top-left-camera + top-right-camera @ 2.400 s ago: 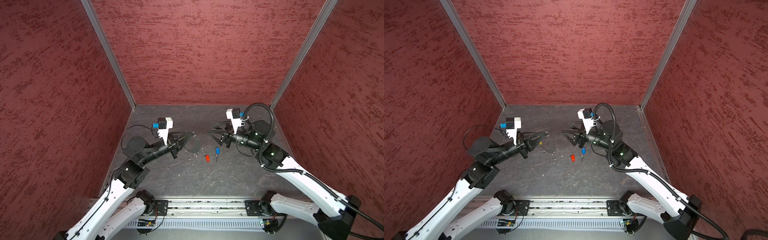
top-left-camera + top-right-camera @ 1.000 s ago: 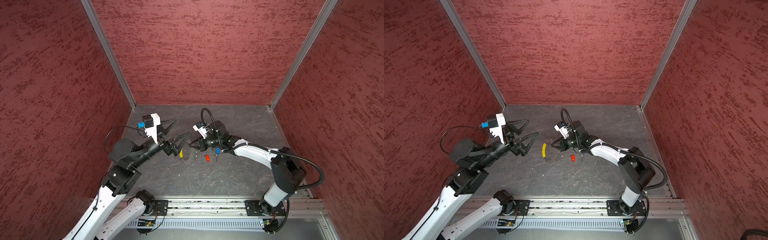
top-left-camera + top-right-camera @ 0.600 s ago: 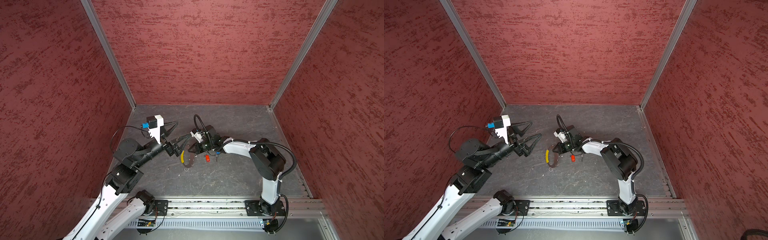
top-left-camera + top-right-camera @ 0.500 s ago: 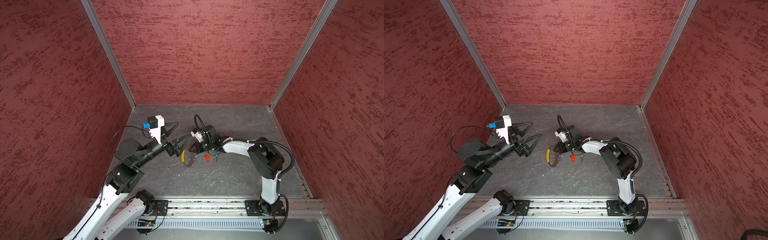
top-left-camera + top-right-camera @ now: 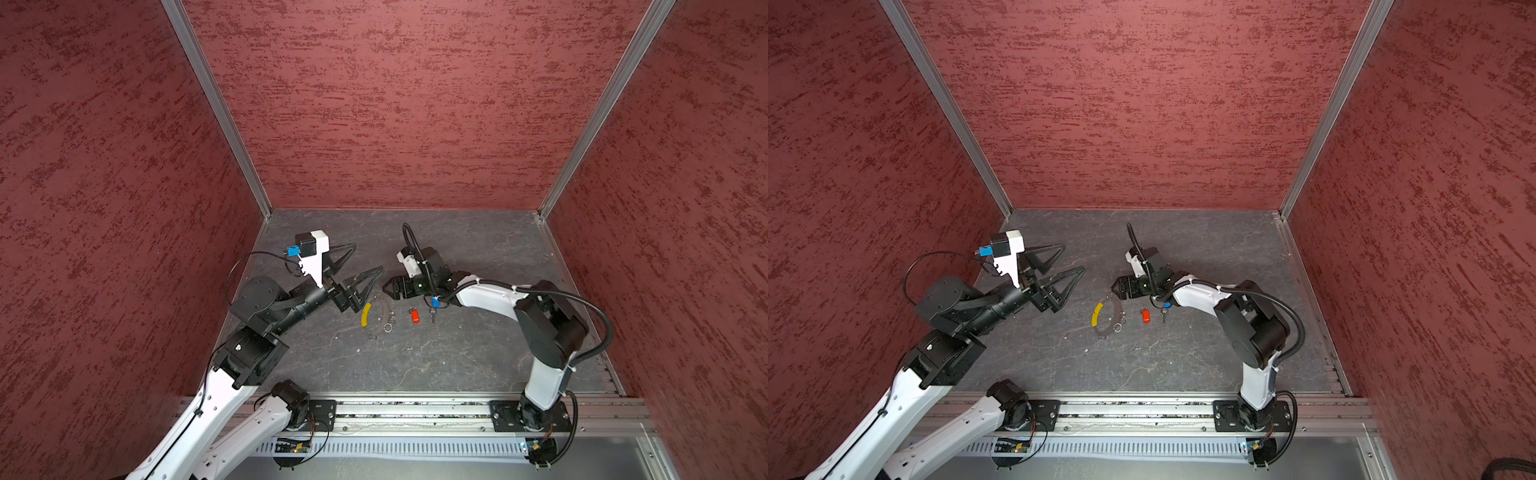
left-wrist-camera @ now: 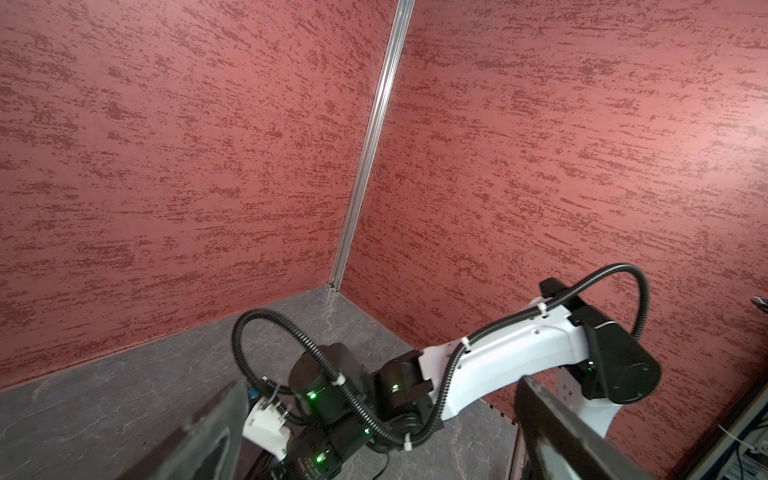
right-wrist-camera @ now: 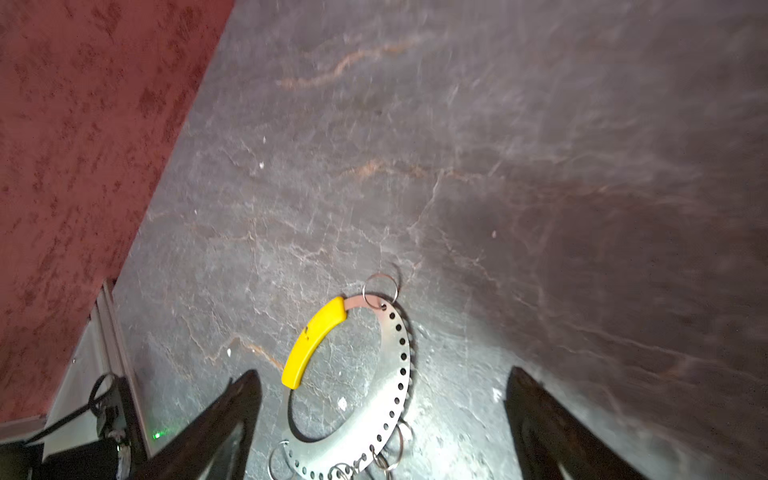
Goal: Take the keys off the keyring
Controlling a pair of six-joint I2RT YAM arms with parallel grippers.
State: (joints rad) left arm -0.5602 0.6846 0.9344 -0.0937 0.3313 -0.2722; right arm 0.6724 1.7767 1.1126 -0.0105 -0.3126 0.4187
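The keyring [image 5: 379, 316] [image 5: 1109, 319] lies flat on the grey floor, a silvery perforated crescent [image 7: 400, 374] with a yellow sleeve [image 7: 314, 340] and small split rings. The keys lie loose to its right. The red-headed key [image 5: 414, 316] [image 5: 1145, 315] is nearer the ring, and the blue-headed one [image 5: 435, 302] [image 5: 1165, 306] is half hidden under my right wrist. My right gripper [image 5: 387, 286] [image 5: 1116, 286] [image 7: 381, 372] stands open just above the ring's far end, holding nothing. My left gripper [image 5: 368, 258] [image 5: 1074, 257] [image 6: 378, 380] hovers open and empty to the ring's left.
Red textured walls [image 5: 395, 124] close in the back and both sides. A metal rail [image 5: 415, 411] carrying both arm bases runs along the front edge. The right arm's elbow [image 5: 548, 328] rises at the right.
My right gripper has opened and let go of the keyring, which now lies flat a little nearer the front. The right arm's elbow swung left. The left gripper opened too.
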